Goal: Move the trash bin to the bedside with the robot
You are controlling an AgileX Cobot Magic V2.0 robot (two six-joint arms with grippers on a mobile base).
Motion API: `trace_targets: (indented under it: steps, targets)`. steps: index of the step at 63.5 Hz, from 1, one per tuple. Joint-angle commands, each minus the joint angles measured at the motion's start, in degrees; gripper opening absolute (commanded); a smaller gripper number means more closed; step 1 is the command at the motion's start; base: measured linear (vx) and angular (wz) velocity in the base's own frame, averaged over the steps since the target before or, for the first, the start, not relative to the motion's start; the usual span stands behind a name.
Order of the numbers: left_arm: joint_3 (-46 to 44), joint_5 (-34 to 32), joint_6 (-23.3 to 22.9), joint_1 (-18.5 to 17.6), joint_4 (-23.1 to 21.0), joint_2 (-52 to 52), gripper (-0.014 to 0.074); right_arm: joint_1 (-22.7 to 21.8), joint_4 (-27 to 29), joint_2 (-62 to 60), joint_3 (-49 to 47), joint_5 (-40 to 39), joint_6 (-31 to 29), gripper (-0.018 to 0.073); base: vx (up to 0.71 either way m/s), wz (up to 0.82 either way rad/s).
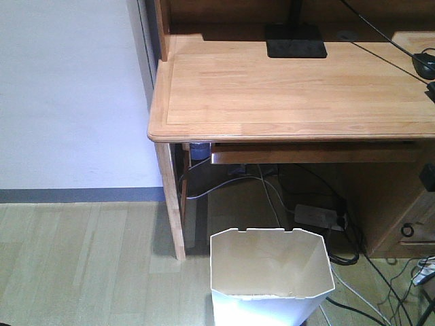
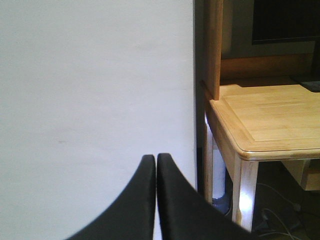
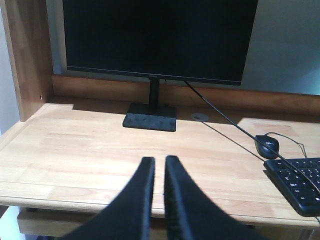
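Shows the trash bin [image 1: 272, 268] upright on the wooden floor [image 1: 81, 265], low in the front view, just before the desk [image 1: 292, 88] and near one desk leg, mouth open upward, seemingly empty. Shows no bedside in any view, so cannot say which way it lies. Has the left gripper [image 2: 156, 157] clenched, fingers pressed together on nothing, pointing at the white wall [image 2: 90, 75] beside the desk corner. Has the right gripper [image 3: 160, 159] almost as tight, only a thin slit between the fingers, nothing inside, aimed over the desktop toward the monitor [image 3: 160, 40]. Places both grippers high, at about desk level, with the bin well below them; appears in neither wrist view. Lies a little to the right of the middle in the front view, so probably nearer to the right arm, though not sure. Calls, by judgement, for lowering toward the rim and opening the fingers first.
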Motion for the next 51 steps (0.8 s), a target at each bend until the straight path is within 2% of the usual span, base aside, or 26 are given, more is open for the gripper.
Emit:
trace_targets:
  steps: [1,11,20,29,44,51]
  targets:
    - [-1.38,-4.19,-0.25,-0.01,-0.08,-0.31,-0.0006,-0.03,-0.5,0.4,-2.08,-4.82,-0.32,0.0172,0.0,0.0]
    - [-1.38,-4.19,-0.25,-0.01,-0.08,-0.31,-0.0006,-0.03,-0.5,0.4,-2.08,-4.63,-0.32,0.0354,0.0,0.0]
    - [-1.38,-4.19,-0.25,-0.01,-0.08,-0.31,-0.0006,-0.03,-0.5,0.4,-2.08,-4.8,-0.32,0.0454,0.0,0.0]
    - [-1.38,-4.19,-0.25,-0.01,-0.08,-0.31,-0.0006,-0.03,-0.31,0.4,-2.47,-4.18,2.87,0.0461,0.0,0.0]
    - [-1.38,-4.19,-0.25,-0.01,-0.08,-0.31,-0.0006,-0.03,-0.26,8.4,-11.27,10.2,3.12,0.0456,0.0,0.0]
    - [-1.38,-4.19,-0.25,-0.01,-0.08,-0.31,-0.0006,-0.03,-0.19,14.07,-15.05,14.37,3.17,0.0456,0.0,0.0]
